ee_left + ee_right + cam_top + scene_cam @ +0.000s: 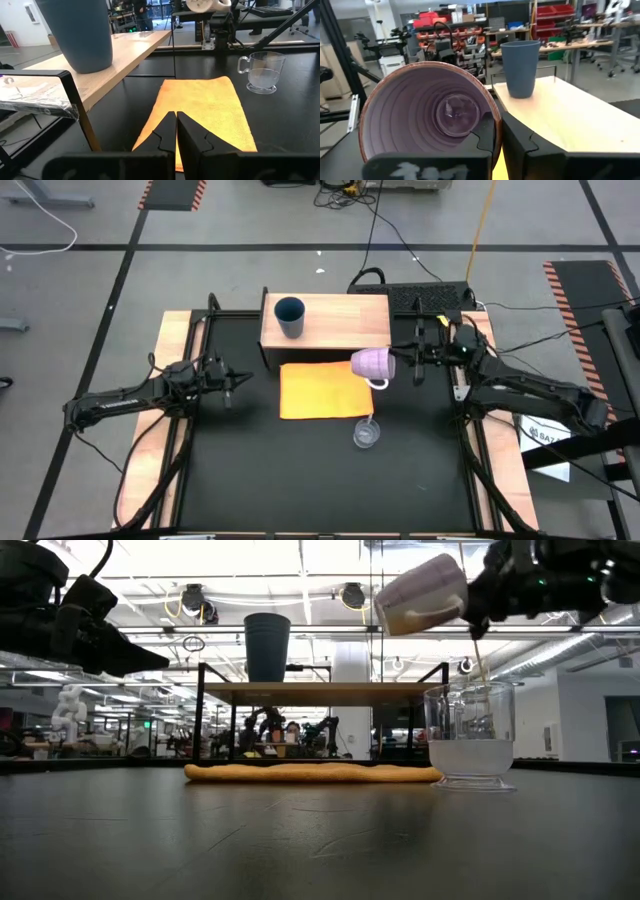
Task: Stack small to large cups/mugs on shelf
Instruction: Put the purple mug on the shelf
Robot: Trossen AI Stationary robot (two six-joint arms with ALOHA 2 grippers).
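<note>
The lilac mug [372, 364] is lifted on its side just off the shelf's [340, 320] near right corner, over the far right corner of the orange sheet [322, 390], held by my right gripper [398, 362]. The dark blue tumbler [290, 316] stands upright on the shelf's left part. The clear cup [366, 432] stands upright on the table by the sheet's near right corner. My left gripper [232, 380] is shut and empty, above the table left of the sheet. My right gripper holds the mug by its rim wall [491, 109], one finger [484, 137] inside the mouth and the other outside. The fingers come level from the table's right. The mug is lifted clear, on its side, mouth toward the gripper, handle [381, 384] toward the near edge.
The shelf stands on dark side supports [202, 715] at the table's far middle. The flat orange sheet lies in front of it. Wooden side boards [155, 450] flank the black table top. Cables and a power strip [430, 295] lie behind the shelf.
</note>
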